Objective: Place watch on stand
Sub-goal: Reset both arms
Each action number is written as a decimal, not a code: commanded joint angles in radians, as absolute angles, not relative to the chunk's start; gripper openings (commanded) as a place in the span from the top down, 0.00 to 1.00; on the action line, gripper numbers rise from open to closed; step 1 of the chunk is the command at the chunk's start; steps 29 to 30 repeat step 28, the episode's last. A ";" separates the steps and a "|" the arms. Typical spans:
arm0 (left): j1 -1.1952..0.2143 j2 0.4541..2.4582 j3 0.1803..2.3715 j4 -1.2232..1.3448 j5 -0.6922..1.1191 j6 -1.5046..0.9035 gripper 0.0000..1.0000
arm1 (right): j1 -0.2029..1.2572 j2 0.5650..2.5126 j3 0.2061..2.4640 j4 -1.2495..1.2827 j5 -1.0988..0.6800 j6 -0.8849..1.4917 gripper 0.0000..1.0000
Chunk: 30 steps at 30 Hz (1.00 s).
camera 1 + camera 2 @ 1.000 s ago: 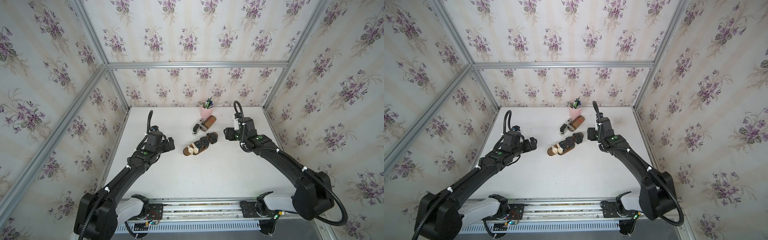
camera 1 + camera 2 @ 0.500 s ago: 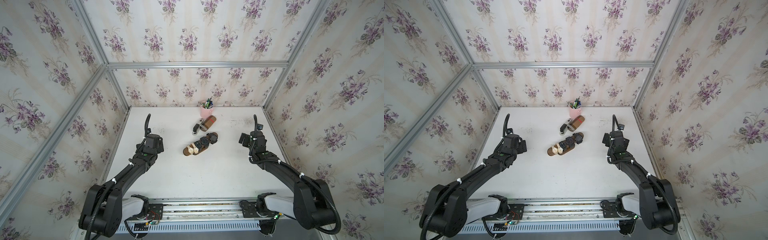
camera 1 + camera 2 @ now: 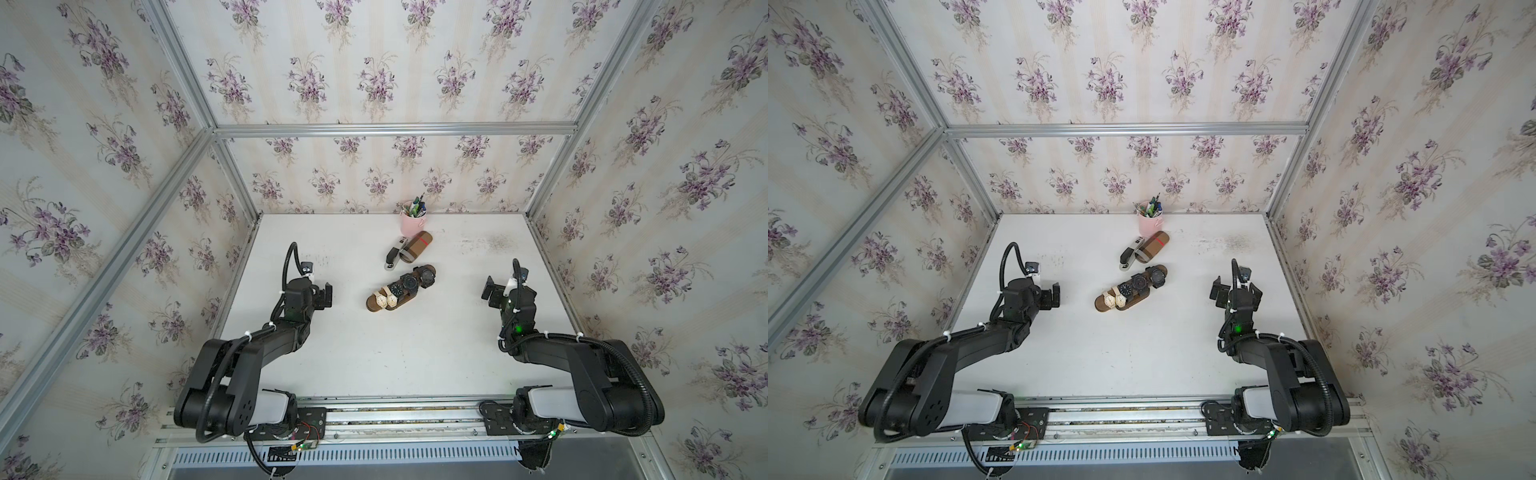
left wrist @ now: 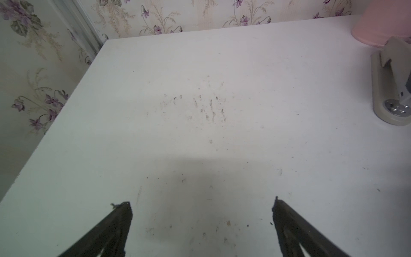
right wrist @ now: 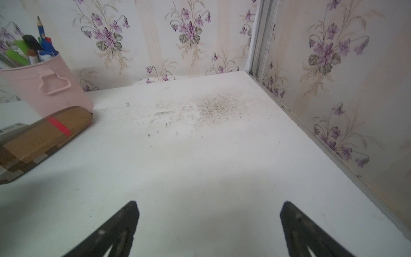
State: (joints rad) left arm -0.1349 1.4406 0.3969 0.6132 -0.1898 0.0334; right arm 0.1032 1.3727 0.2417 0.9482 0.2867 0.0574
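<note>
I see the surface (image 3: 374,357) boxed in. Wallpapered walls with metal framing close the back and both sides, and the arm rail (image 3: 395,415) runs along the near edge. The left arm (image 3: 270,340) sits close to the left wall, and the left jaws are spread wide and hold nothing. The right arm (image 3: 540,345) sits toward the right wall, and the right jaws are likewise wide apart and empty. Each wrist view shows only scuffed white surface between the fingertips (image 4: 124,213). The stand (image 3: 372,306) lies on a diagonal in the middle, between the two arms and well apart from both. That leaves a clear lane on either side of it and a broad bare stretch from it to the rail. The back right corner is open too, though smudged. Behind the stand space is tighter: a plaid case (image 3: 417,246) lies near it with a stapler (image 3: 392,259) right against it. A pink cup (image 3: 411,226) of pens stands just beside the case, near the back wall. I count one stand carrying five watches (image 3: 410,282) in a row along its bar, two pale-faced at the nearer end and three dark. I also count one case, one stapler, one cup and two arms.
</note>
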 commanded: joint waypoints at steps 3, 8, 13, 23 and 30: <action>-0.103 1.515 0.417 0.779 -0.080 0.061 0.01 | 0.033 1.543 0.174 1.383 0.115 0.045 0.00; -0.089 1.516 0.431 0.755 -0.091 0.038 0.00 | 0.032 1.526 0.194 1.327 0.137 0.057 0.00; -0.090 1.514 0.429 0.753 -0.089 0.038 0.00 | 0.037 1.528 0.210 1.282 0.138 0.051 0.00; -0.089 1.514 0.429 0.753 -0.089 0.038 0.00 | 0.051 1.534 0.226 1.255 0.144 0.035 0.00; -0.089 1.514 0.431 0.752 -0.089 0.037 0.00 | 0.051 1.531 0.218 1.267 0.144 0.034 0.00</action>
